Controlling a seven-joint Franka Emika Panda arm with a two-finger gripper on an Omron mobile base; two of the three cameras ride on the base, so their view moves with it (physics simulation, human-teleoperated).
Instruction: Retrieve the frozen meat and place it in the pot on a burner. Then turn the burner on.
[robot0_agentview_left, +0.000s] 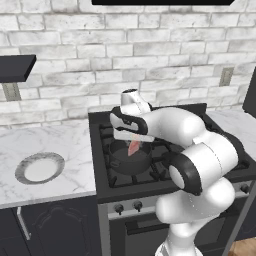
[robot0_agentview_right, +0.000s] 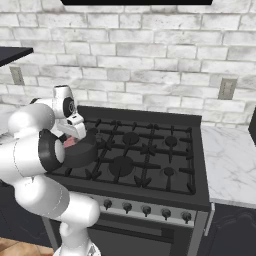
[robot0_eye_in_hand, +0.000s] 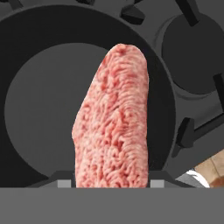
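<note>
One gripper (robot0_agentview_left: 133, 141) hangs over the pot (robot0_agentview_left: 131, 159) on the stove (robot0_agentview_left: 102, 165) in the left view, clamped on the meat (robot0_agentview_left: 133, 147) — its tip pointing down into the pot. Right view: the meat (robot0_agentview_right: 69, 142) shows pink just above the pot (robot0_agentview_right: 82, 150), and the hand view has the meat (robot0_eye_in_hand: 113, 122) pinched between both fingertips — pot (robot0_eye_in_hand: 39, 109) floor behind it.

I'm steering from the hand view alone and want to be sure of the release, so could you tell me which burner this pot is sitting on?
Observer: The pot sits on the stove's front-left burner.
Operator: Thank you. Is the meat touching the pot yet?
Observer: The frozen meat hangs from the gripper down into the pot's mouth; contact with the floor isn't clear.
Operator: Where are the knobs, please?
Observer: The knobs line the stove's front panel, below the burners.
</note>
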